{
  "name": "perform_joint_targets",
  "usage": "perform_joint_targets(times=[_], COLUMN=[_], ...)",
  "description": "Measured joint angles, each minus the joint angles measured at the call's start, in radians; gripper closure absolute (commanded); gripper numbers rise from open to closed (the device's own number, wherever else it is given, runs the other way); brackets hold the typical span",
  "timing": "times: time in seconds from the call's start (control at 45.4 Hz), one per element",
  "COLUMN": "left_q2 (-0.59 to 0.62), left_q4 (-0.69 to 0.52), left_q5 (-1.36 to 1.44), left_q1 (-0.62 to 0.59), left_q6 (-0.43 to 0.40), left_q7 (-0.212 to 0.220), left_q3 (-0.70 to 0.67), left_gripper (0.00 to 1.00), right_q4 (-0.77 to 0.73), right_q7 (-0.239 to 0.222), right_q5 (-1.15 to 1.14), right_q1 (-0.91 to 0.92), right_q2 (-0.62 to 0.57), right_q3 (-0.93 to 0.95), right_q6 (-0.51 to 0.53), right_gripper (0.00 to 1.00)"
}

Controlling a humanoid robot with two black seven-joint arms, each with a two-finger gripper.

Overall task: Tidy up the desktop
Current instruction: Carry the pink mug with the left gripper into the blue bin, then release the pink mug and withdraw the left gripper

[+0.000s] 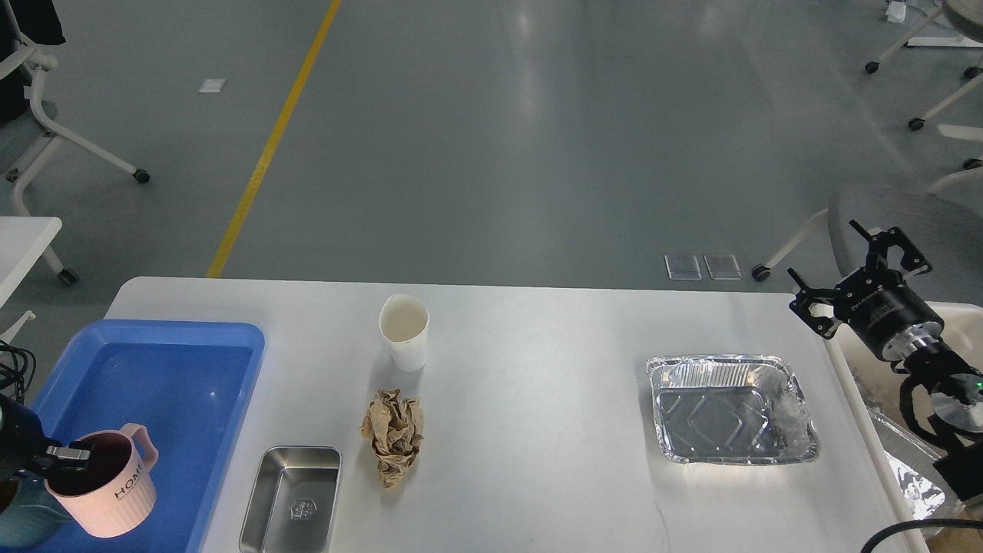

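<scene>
The desktop (537, 384) is the wide white-grey surface filling the lower half of the view, and the white paper cup (405, 332) standing upright near its far middle serves as the landmark here. One crumpled brown paper ball (393, 436) lies just nearer than the cup, apart from it. One small steel tray (292, 499) sits to the near left of the cup, beside the paper ball and close against the blue tray (177, 361), which takes up the surface's left end, well left of the cup. One foil tray (729, 411) rests well to the right of the cup, empty-looking and shiny.

One pink mug (107, 488) marked HOME is held in the air over the near part of the blue tray, tilted a little — the left gripper (65, 455) has its jaws closed on the mug's rim. A teal object (27, 514) shows partly behind the mug at the picture's edge; what it is cannot be told.

The right gripper (852, 269) hangs in the air far right of the cup, past the foil tray and over the surface's right edge, its jaws spread apart and holding nothing. Under that arm a cream bin (852, 392) adjoins the surface's right end. Nothing lies between the cup and the foil tray — only bare surface
</scene>
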Motion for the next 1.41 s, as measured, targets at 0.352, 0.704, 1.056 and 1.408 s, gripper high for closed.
perform_joint_targets(times=[0.352, 0.704, 1.056, 1.408], left_q2=[-0.087, -0.107, -0.108, -0.101], left_q4=[0.082, 0.084, 0.085, 0.083], left_q5=[0.006, 0.007, 0.006, -0.002], left_q1=[0.026, 0.080, 0.082, 0.068], left_q6=[0.033, 0.038, 0.042, 0.030], left_q7=[-0.010, -0.010, -0.010, -0.007], left_q3=[-0.003, 0.000, -0.024, -0.026], left_gripper=[0.99, 0.97, 0.67, 0.50], right_q4=[0.000, 0.000, 0.000, 0.000], right_q7=[-0.001, -0.002, -0.002, -0.002], right_q5=[0.000, 0.000, 0.000, 0.000], right_q1=[0.000, 0.002, 0.002, 0.002], right_q2=[-0.011, -0.018, -0.019, -0.018], right_q3=[0.002, 0.004, 0.005, 0.004], right_q6=[0.000, 0.000, 0.000, 0.000], right_gripper=[0.00, 0.00, 0.00, 0.00])
